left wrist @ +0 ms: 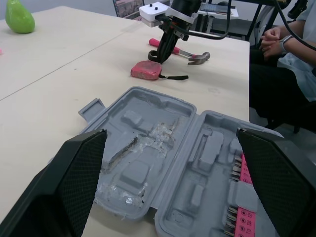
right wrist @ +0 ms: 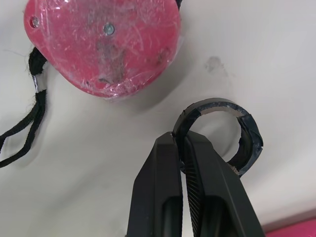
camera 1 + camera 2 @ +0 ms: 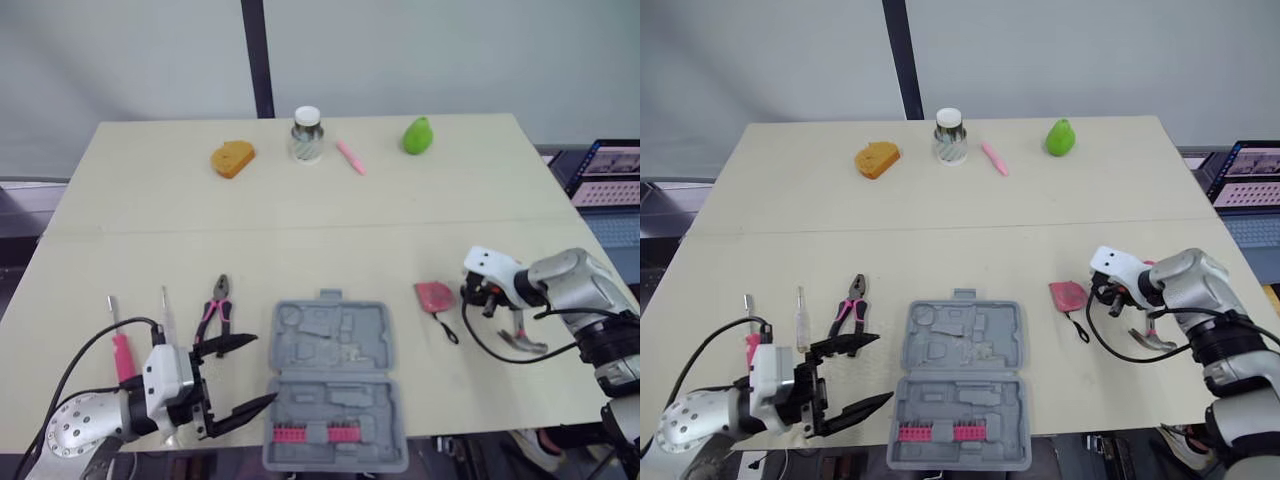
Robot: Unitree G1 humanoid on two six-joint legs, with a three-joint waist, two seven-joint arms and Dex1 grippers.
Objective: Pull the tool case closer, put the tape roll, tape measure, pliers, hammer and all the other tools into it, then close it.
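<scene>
R gripper (image 2: pixel 181 143) has its fingers (image 2: pixel 163 173) pinched together on one thin wall of the black tape roll (image 2: pixel 247 133), just right of the red tape measure (image 3: pixel 434 295), w/ the hammer (image 3: pixel 530 347) nearer & to the right. L gripper (image 3: pixel 262 370) hangs w/ fingers wide apart just left of the open tool case (image 3: pixel 333 385), holding nothing. Risk, prob.: the grip takes only the ring's edge, so the roll could swivel or slip out on the carry left to the case, or snag the tape measure's cord (image 3: pixel 447 328) & drag it.
</scene>
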